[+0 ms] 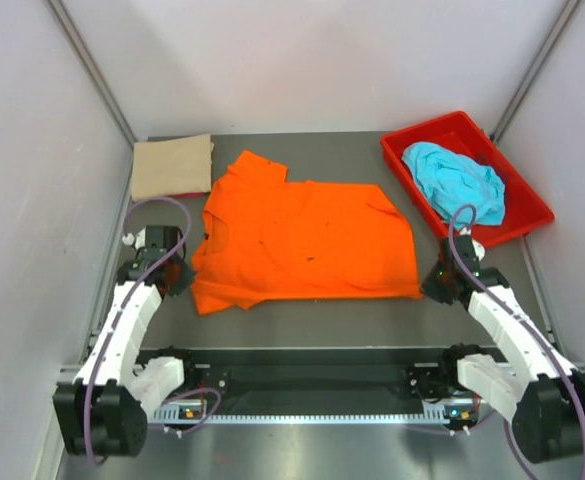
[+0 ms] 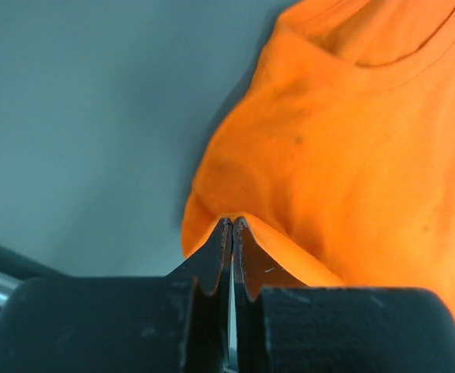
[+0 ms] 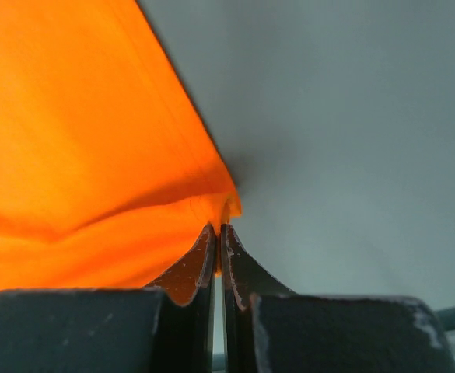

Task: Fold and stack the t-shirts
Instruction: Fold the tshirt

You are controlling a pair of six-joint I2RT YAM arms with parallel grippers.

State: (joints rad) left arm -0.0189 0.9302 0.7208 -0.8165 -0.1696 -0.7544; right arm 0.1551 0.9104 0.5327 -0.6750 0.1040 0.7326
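Note:
The bright orange t-shirt (image 1: 302, 240) lies spread across the middle of the table, collar to the left. My left gripper (image 1: 184, 272) is shut on its near-left edge, by the sleeve; the wrist view shows orange cloth (image 2: 351, 140) pinched at the closed tips (image 2: 233, 225). My right gripper (image 1: 434, 280) is shut on the shirt's near-right hem corner (image 3: 229, 203), its tips (image 3: 218, 231) closed on the cloth. The tan t-shirt (image 1: 172, 166) lies folded at the back left. The turquoise t-shirt (image 1: 456, 182) lies crumpled in the red bin.
The red plastic bin (image 1: 520, 196) stands at the back right, close to my right arm. Grey walls close in the table on the left, back and right. A black rail (image 1: 312, 375) runs along the near edge between the arm bases.

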